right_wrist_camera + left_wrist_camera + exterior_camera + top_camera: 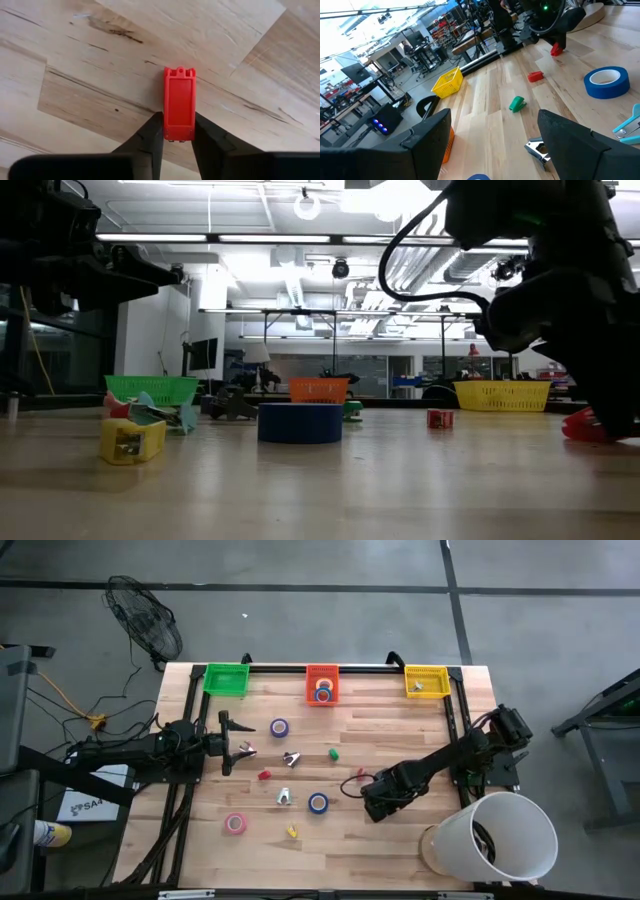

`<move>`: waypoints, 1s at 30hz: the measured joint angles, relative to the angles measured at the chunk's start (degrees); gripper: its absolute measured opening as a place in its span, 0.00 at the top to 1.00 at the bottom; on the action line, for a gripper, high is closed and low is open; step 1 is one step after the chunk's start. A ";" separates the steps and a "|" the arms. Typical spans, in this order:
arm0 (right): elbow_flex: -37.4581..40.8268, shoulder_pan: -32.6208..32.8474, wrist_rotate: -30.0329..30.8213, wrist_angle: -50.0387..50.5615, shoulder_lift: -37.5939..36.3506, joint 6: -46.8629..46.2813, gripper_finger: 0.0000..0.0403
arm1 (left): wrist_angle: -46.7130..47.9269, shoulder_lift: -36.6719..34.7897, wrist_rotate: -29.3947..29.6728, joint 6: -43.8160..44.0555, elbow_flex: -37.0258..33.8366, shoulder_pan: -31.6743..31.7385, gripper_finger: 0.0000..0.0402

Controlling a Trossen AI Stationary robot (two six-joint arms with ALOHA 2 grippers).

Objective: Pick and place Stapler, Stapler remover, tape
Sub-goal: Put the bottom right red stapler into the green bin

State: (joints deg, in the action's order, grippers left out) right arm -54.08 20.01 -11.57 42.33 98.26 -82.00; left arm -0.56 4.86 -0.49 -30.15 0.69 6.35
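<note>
My right gripper (178,131) points down at the table's right middle (373,806), shut on a small red stapler (179,102); the low view shows that stapler (585,426) under the gripper. My left gripper (232,745) waits open at the table's left, held well above the table (495,116) and pointing sideways. Tape rolls lie flat: purple (279,727), blue (318,803), pink (235,824), and another blue (322,694) inside the orange bin (322,673). Stapler removers (290,758) (284,797) lie mid-table. My right gripper pinches the red stapler by one end (178,134) between its two fingers (154,131), coming from above and pointing down. The fingers lie along the stapler, one on each long side. The stapler is flat, at the table's surface; whether it is lifted does not show.
Green (226,678) and yellow (426,681) bins flank the orange one along the far edge. Small red (357,774) (265,775), green (334,753) and yellow (292,832) blocks are scattered mid-table. A white bucket (500,835) stands at the near right corner.
</note>
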 joint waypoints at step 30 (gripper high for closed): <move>-0.07 -0.07 2.50 -22.92 -5.29 23.12 0.83 | 0.00 0.02 0.00 0.00 0.00 0.02 0.27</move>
State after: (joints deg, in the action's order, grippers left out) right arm -54.15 19.94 -9.07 19.41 92.97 -58.87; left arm -0.56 4.89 -0.49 -30.15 0.69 6.37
